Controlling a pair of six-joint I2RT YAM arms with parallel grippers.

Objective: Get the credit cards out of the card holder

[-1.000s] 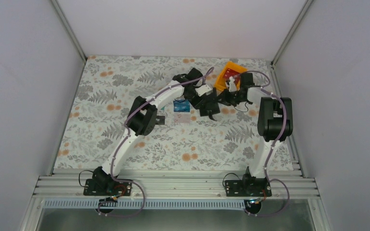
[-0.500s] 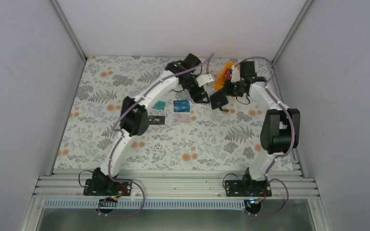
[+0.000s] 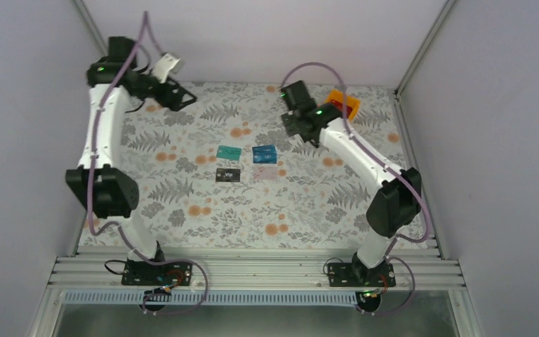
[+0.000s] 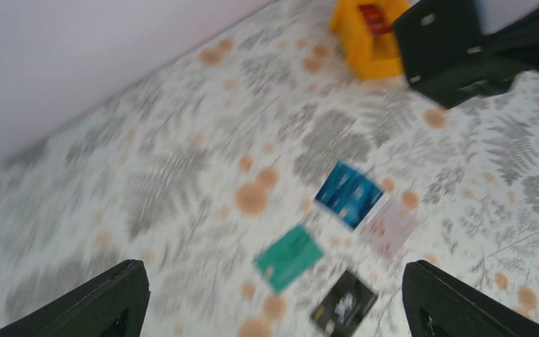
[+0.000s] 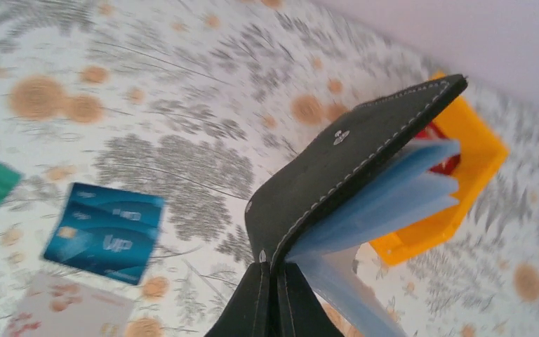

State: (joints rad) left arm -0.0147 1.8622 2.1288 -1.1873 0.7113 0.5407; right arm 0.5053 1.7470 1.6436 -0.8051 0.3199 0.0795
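Observation:
Four credit cards lie flat mid-table: teal-green, blue, black with white marks and pale pink. My right gripper is shut on the fold of the black card holder and holds it above the table, its bluish clear sleeves fanned open. The blue card lies below it to the left. My left gripper is wide open and empty, raised at the far left back. Its view is blurred and looks down on the teal-green card and blue card.
An orange plastic bin with a red card in it stands at the back right, just behind the held card holder. White walls enclose the table on the left, back and right.
My left arm has swung from the back middle up to the far left corner. My right gripper has lifted the card holder higher. The cards have not moved.

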